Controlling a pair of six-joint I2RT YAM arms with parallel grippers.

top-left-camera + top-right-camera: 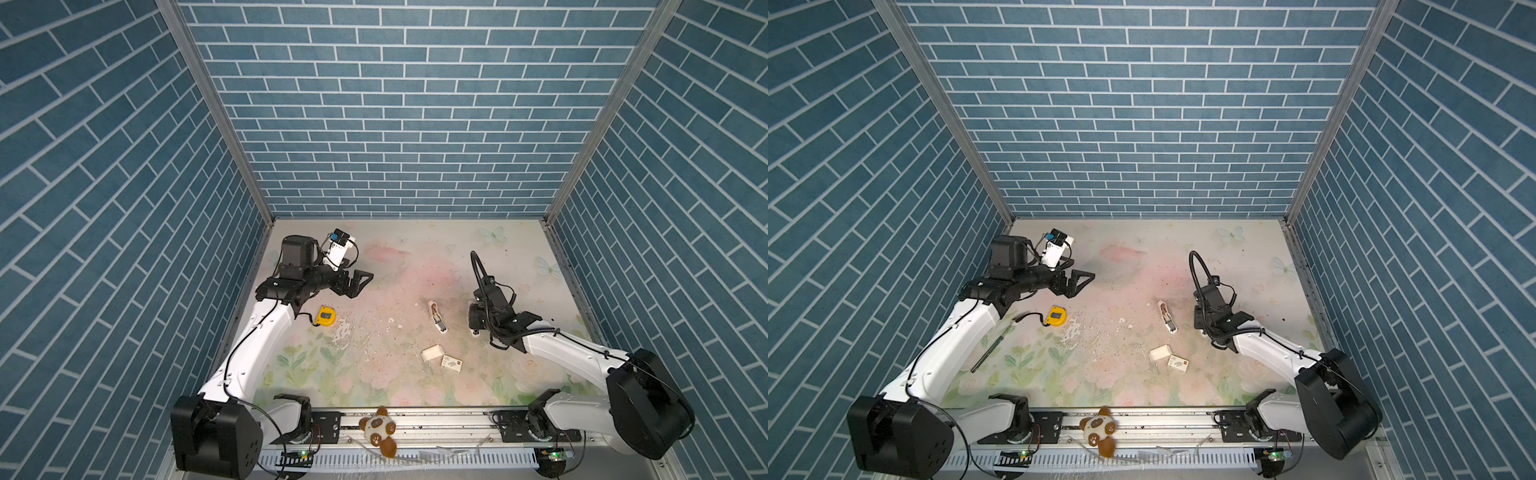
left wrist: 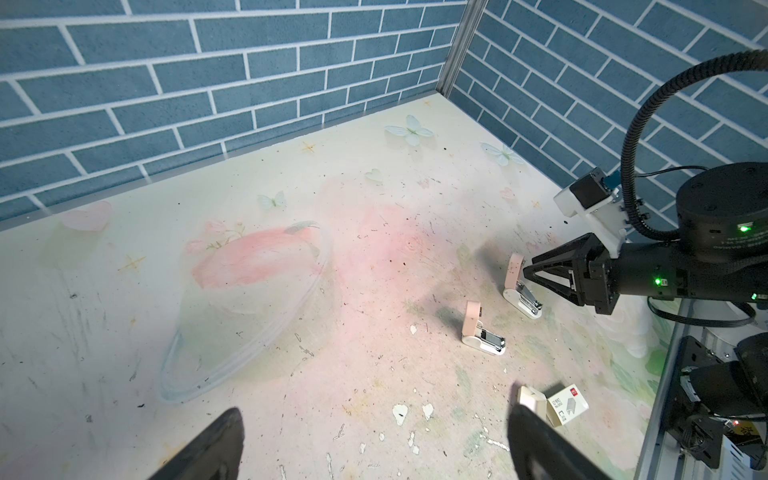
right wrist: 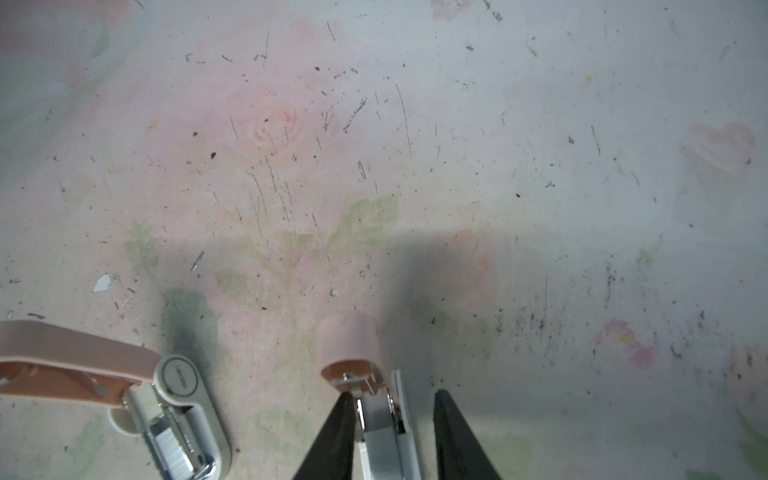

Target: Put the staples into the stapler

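Overhead stereo pair (wrist cameras close)

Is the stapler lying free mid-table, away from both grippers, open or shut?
Open. The free stapler has its pink top swung up off the white base, baring the metal channel.

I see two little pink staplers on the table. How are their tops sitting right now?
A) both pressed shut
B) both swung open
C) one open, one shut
B: in the right wrist view the free stapler and the second stapler, between the fingers of the right gripper, both have pink tops swung up off their metal tracks.
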